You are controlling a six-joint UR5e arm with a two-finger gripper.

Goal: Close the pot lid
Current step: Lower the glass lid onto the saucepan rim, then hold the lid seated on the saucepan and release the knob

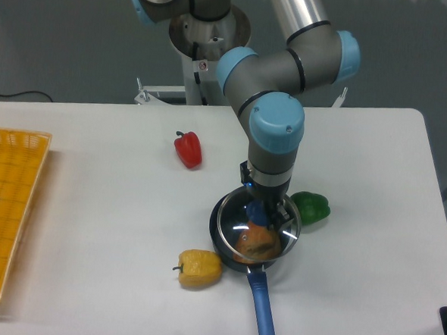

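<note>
Gripper point(262, 213) pinches the blue knob, jaws closed on it, holding the lid point(258, 229) level over the pot point(223, 240), still a little too far right for the rim to seat squarely.

**Camera placement: single fixed view**

One view only, so no overlap with any other. The camera stands off the near edge of the table point(91, 228), raised above it, looking down at a slant toward the far edge and the arm's base column point(207, 60). It is set at middle range: the far right corner of the table shows, while the right edge, the left edge and the near edge are cut by the picture border. The upper arm runs out past the top border. The pot point(251, 239) lies low and slightly right of centre, near the near edge.
</note>
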